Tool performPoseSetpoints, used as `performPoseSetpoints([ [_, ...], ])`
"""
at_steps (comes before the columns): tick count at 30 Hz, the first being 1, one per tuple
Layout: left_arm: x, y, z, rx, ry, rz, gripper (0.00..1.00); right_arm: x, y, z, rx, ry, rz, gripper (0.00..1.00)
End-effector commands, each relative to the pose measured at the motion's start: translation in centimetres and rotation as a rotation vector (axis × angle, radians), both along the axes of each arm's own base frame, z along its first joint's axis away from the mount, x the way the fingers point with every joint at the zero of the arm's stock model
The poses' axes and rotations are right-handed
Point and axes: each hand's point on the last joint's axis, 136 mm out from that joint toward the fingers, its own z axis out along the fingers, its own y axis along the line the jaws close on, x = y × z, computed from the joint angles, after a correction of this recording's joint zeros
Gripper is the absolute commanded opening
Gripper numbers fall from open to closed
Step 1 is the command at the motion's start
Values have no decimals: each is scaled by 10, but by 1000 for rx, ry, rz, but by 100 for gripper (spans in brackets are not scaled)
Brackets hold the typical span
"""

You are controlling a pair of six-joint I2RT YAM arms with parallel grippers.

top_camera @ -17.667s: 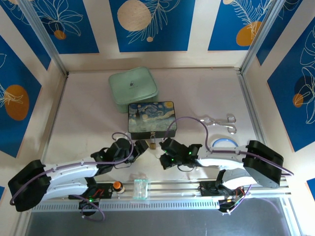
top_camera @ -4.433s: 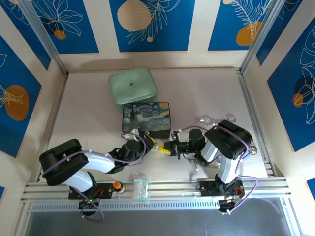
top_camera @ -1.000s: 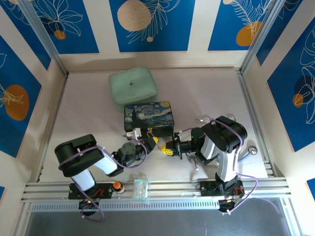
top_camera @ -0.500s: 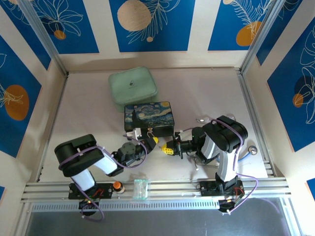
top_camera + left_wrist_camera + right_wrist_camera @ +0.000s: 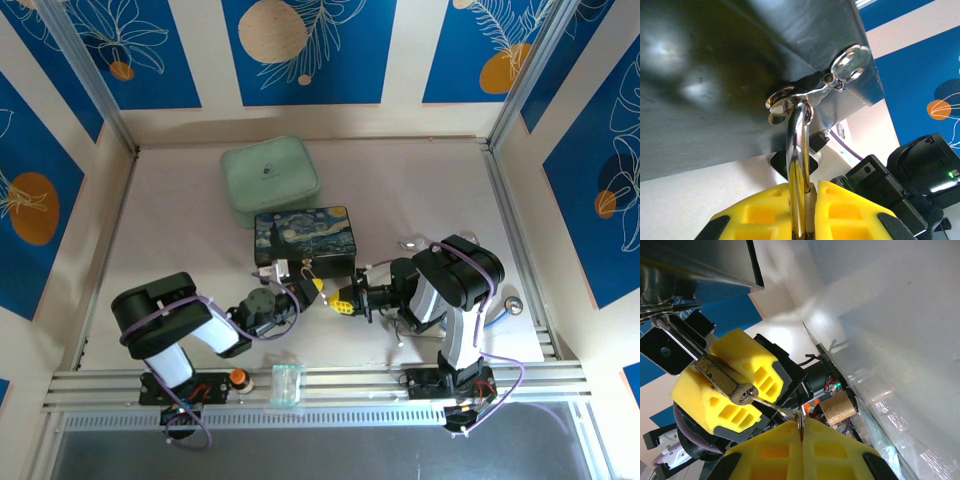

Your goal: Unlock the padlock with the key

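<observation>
Where the padlock (image 5: 722,379) hangs, the painted box (image 5: 303,235) stands before a green case (image 5: 270,180).

padlock (image 5: 796,150) body mostly hidden inside left gripper (image 5: 810,202), key (image 5: 772,407) head hidden inside right gripper (image 5: 801,434)

Enclosure seen from above: pale walls, blue panels.
White tabletop (image 5: 180,230) inside aluminium frame posts (image 5: 97,95); back wall (image 5: 400,60) and side walls (image 5: 560,110) carry blue panels (image 5: 305,70) with white leaf line-drawings and orange or tan discs. Slotted aluminium rail (image 5: 350,385) runs along the near edge. Lighting bright, even; shadows soft.
</observation>
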Motion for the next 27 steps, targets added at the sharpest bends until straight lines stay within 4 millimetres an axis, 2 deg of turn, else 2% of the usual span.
performPoseSetpoints([
  [1, -1, -11, 23, -64, -73, -45, 0, 1, -1, 4, 4, -2, 6, 0],
  [9, 0, -8, 6, -22, -52, -30, 0, 0, -3, 2, 1, 1, 4, 0],
  [15, 1, -4, 14, -27, -80, -17, 0, 1, -8, -3, -10, 15, -14, 0],
  [20, 1, -5, 11, -30, -61, -15, 0, 1, -9, -2, -9, 11, -16, 0],
  [27, 1, -12, 21, -62, -67, -37, 0, 1, 1, 1, -4, -8, 3, 0],
])
